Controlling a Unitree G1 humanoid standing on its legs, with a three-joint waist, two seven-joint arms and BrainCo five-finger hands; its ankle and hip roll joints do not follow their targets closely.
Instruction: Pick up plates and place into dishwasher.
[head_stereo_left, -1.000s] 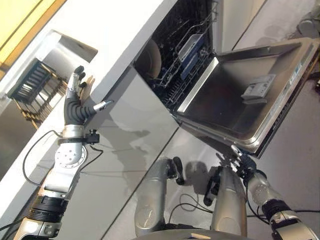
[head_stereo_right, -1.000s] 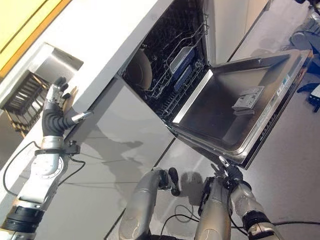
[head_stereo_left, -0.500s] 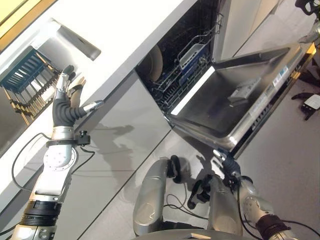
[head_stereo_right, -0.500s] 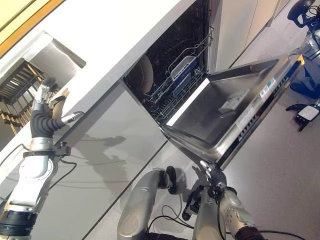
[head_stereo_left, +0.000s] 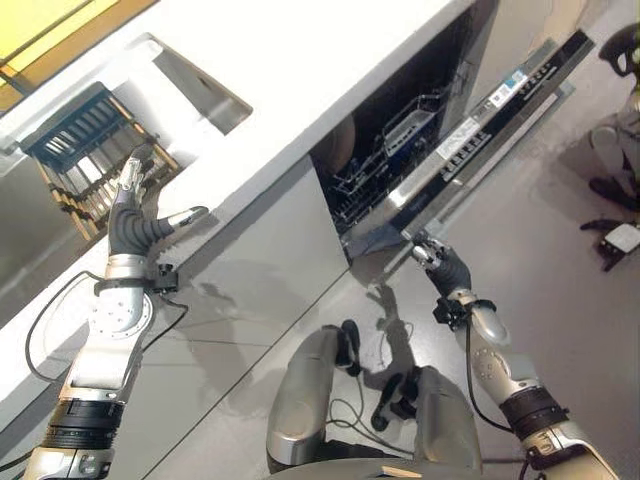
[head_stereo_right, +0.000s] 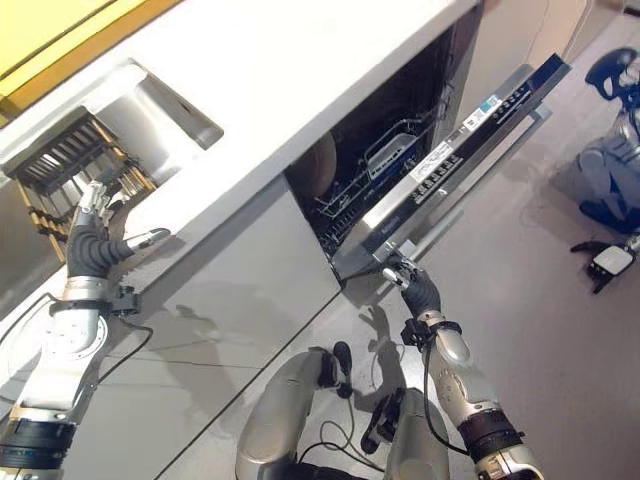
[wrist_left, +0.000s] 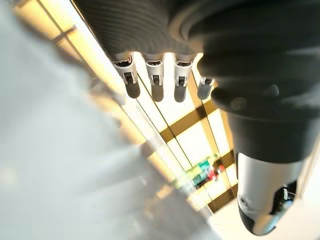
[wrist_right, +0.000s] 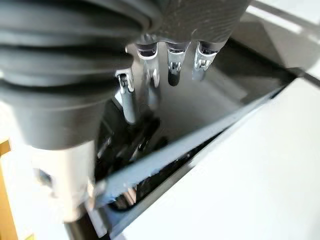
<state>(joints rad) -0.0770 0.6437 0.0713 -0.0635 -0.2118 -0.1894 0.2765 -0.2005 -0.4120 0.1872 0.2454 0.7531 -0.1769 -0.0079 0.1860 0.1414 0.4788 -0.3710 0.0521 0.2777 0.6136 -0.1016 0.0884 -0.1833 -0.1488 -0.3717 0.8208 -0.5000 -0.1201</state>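
One plate stands in the dishwasher while the robot's right hand presses up under the door.

Inside the dishwasher (head_stereo_right: 400, 150), a pale plate (head_stereo_right: 322, 160) sits upright in the lower rack (head_stereo_right: 375, 175), at about nine o'clock from a small blue-and-white basket (head_stereo_right: 392, 152). The door (head_stereo_right: 455, 140) is tilted most of the way up, its control strip facing out. The right hand (head_stereo_right: 412, 283) is beneath the door's lower edge with its fingers (wrist_right: 172, 65) straight and relaxed against the metal, holding nothing. The left hand (head_stereo_left: 135, 215) is raised over the white worktop (head_stereo_left: 280, 110), fingers (wrist_left: 152, 82) straight and spread wide, empty, just at five o'clock from a dark dish rack (head_stereo_left: 85, 150) in the sink (head_stereo_right: 175, 105).
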